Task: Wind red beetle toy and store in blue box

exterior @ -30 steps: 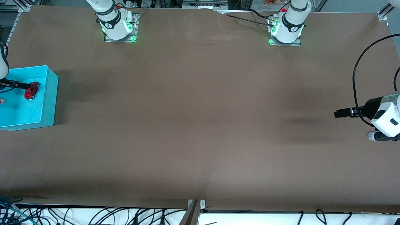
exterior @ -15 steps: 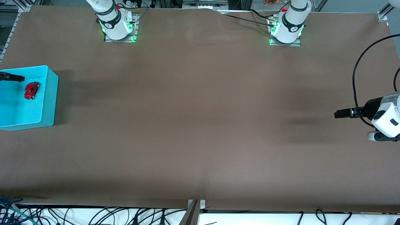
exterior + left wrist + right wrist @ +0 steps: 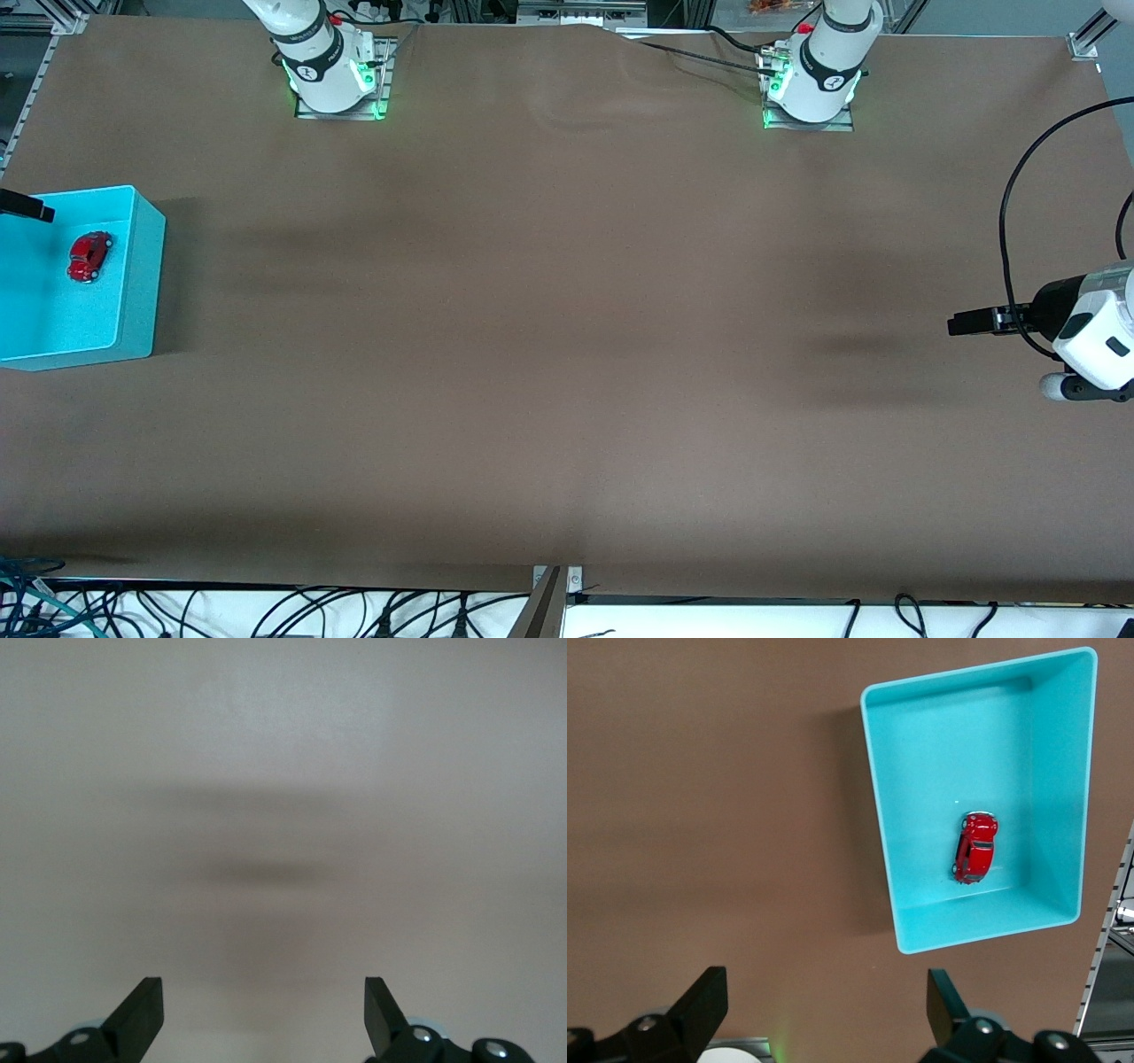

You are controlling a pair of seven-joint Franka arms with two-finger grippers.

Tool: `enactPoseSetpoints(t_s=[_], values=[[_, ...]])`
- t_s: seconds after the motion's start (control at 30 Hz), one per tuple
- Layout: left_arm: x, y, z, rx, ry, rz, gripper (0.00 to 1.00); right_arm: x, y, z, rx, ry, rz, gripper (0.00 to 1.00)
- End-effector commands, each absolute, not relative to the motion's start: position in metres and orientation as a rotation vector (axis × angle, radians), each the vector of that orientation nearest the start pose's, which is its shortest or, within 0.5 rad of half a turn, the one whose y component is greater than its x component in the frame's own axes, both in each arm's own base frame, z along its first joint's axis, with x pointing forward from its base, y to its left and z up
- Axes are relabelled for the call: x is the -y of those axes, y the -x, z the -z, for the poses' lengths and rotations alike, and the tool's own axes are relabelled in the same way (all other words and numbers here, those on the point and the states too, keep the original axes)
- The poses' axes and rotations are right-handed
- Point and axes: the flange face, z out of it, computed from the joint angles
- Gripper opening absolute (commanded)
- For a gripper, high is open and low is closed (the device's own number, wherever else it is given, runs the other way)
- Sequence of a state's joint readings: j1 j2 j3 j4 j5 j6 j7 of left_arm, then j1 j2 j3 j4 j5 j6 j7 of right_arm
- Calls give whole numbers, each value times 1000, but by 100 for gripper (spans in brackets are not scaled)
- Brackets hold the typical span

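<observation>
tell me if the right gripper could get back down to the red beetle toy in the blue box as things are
Probably yes: the right gripper hangs open above the blue box, and the red beetle toy lies uncovered on its floor.

Blue box (image 3: 142, 266): end toward right arm's side cut off by front view's edge. Right gripper (image 3: 22, 206): only one dark fingertip in frame there. Left arm body cropped at the frame edge past left gripper (image 3: 961, 323).

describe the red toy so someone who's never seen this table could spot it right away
At the right arm's end of the brown table stands a light-blue box. On its floor lies the red beetle toy, a tiny glossy car with dark windows, the only thing in the box.
</observation>
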State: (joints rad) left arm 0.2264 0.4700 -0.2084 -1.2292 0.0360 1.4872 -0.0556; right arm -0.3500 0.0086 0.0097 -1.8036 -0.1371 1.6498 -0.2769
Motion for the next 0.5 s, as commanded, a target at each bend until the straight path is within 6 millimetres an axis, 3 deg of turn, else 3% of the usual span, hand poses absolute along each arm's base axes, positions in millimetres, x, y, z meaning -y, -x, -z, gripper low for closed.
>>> enactPoseSetpoints(t_s=[0.0, 0.2, 0.47], values=[[-45, -671, -493, 117, 3174, -313, 100, 170, -506, -537, -123, 3201, -289, 100], [-45, -671, -493, 117, 3174, -313, 100, 143, -507, -551, -86, 3209, -248, 100], [-45, -671, -495, 118, 3174, -308, 100, 102, -514, -552, -151, 3216, -264, 100]])
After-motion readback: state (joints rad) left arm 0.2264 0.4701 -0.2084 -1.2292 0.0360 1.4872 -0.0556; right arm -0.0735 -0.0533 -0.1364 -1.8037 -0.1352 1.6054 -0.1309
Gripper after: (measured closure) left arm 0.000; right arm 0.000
